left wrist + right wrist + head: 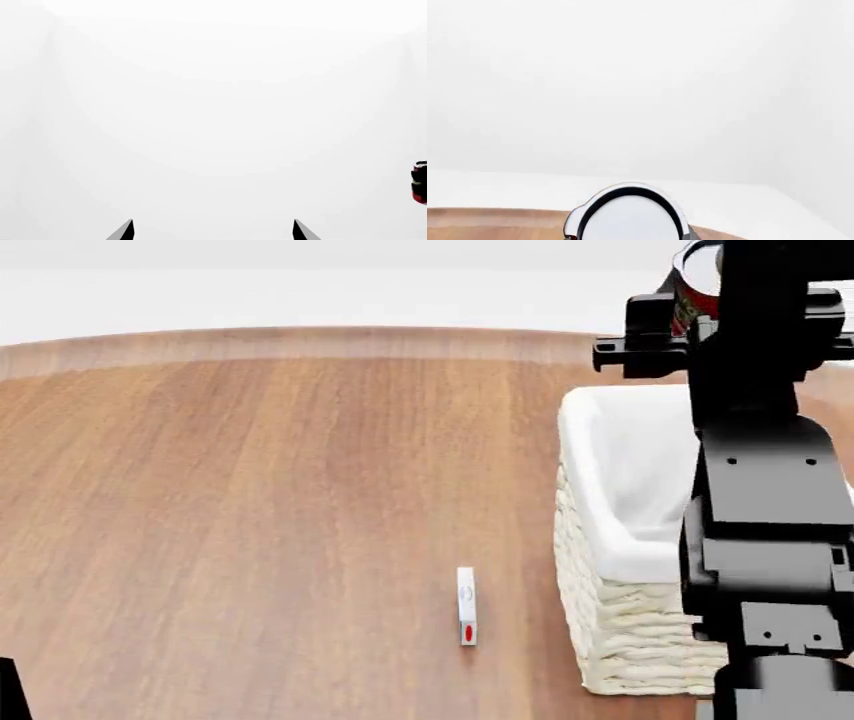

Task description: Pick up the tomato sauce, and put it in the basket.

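Note:
The tomato sauce [691, 285], a can with a red label, is held in the air at the top right of the head view, over the far part of the basket [627, 630]. The basket is cream wicker with a white cloth lining. My right gripper [703, 312] is shut on the can; its fingers are mostly hidden behind the black arm. In the right wrist view the can's pale top [630, 220] fills the lower middle. My left gripper [213, 221] is open and empty, facing white background; a bit of the can [419, 182] shows at that view's edge.
The wooden table [267, 490] stretches left of the basket. A small white stick-shaped item with a red spot [466, 606] lies on it just left of the basket. A dark part of my left arm [11, 690] shows in the bottom left corner.

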